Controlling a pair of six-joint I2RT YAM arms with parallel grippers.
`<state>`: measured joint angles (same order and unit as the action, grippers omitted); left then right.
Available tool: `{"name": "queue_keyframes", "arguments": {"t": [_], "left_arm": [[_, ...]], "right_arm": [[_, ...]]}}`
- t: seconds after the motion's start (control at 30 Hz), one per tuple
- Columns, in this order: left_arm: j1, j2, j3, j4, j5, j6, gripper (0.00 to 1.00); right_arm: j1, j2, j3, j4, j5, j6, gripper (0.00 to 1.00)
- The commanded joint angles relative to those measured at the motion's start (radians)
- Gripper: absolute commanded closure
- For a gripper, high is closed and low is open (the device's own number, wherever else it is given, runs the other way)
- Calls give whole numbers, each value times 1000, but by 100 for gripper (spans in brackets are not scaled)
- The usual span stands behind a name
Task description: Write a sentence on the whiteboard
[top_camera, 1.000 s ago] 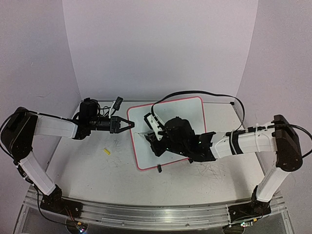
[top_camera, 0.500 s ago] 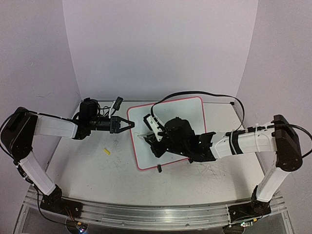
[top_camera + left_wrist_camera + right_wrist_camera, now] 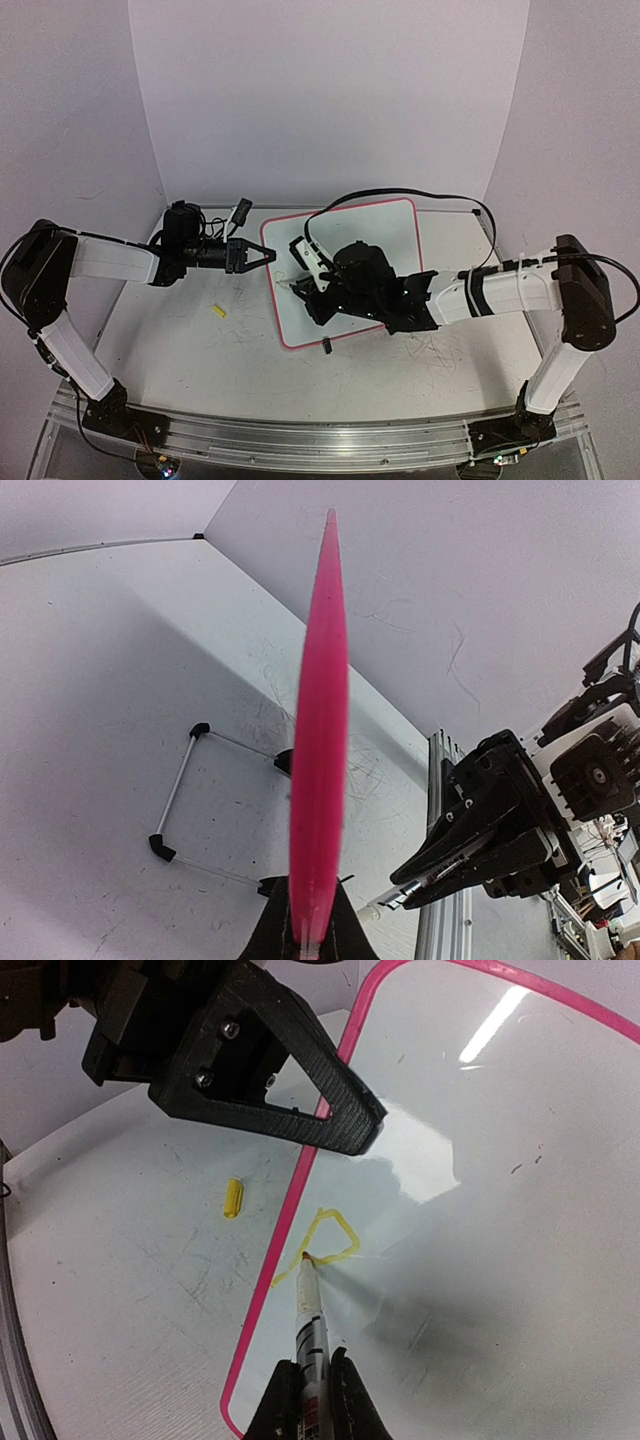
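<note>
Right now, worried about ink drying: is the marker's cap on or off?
Off: the marker in the right gripper has its bare tip on the whiteboard, by yellow strokes.

I get bright, even overhead light. Glare streaks the whiteboard (image 3: pixel 480 1210); its pink rim (image 3: pixel 320 730) blurs in the left wrist view.

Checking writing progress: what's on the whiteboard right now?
One yellow looped stroke near the pink edge of the whiteboard, with the marker tip touching it, held in the right gripper. From above, the right arm covers the stroke and the board's middle.
</note>
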<state>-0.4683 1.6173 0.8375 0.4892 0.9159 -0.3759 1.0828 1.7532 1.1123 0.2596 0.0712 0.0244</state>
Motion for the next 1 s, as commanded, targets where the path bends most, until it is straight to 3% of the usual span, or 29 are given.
{"name": "queue_keyframes", "arguments": {"t": [0.0, 0.47, 0.97], "left_arm": [[-3, -2, 17, 34, 33, -9, 100], [-2, -2, 16, 34, 31, -9, 100], [-2, -1, 18, 33, 30, -12, 100]], "right_arm": [[-6, 27, 48, -11, 14, 11, 100], [-5, -28, -16, -16, 149, 46, 100], [-6, -49, -49, -33, 161, 63, 100]]}}
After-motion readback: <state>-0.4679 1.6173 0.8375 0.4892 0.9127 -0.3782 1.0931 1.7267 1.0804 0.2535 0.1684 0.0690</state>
